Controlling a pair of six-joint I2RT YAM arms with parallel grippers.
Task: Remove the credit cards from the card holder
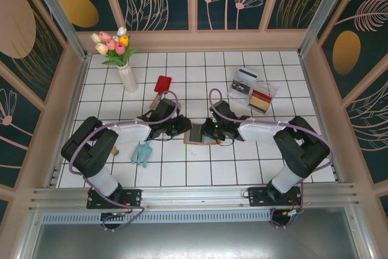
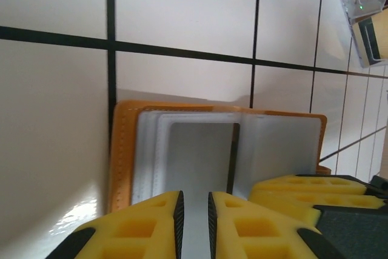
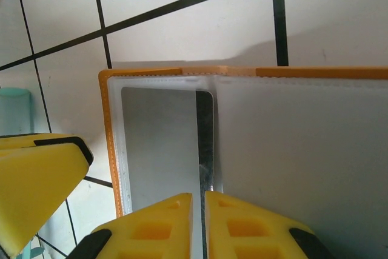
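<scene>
**A:** Where is the flat orange-brown folding card holder [image 1: 197, 133] lying?

**B:** Open at table centre, thin grey credit cards [image 3: 160, 150] sitting in its pockets. The left gripper [image 2: 194, 216] and right gripper [image 3: 198, 222] are showing mere slits at its edge. They're nipping nothing.

**A:** One should be pinning, the other sliding a card out flat.

**B:** And minding the clear plastic tray [image 1: 253, 89] at two o'clock on the white tiles [image 1: 242, 171].

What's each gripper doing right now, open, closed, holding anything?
Left gripper: nearly shut, holding nothing, just over the card holder.
Right gripper: nearly shut, holding nothing, just over the card holder.
</scene>
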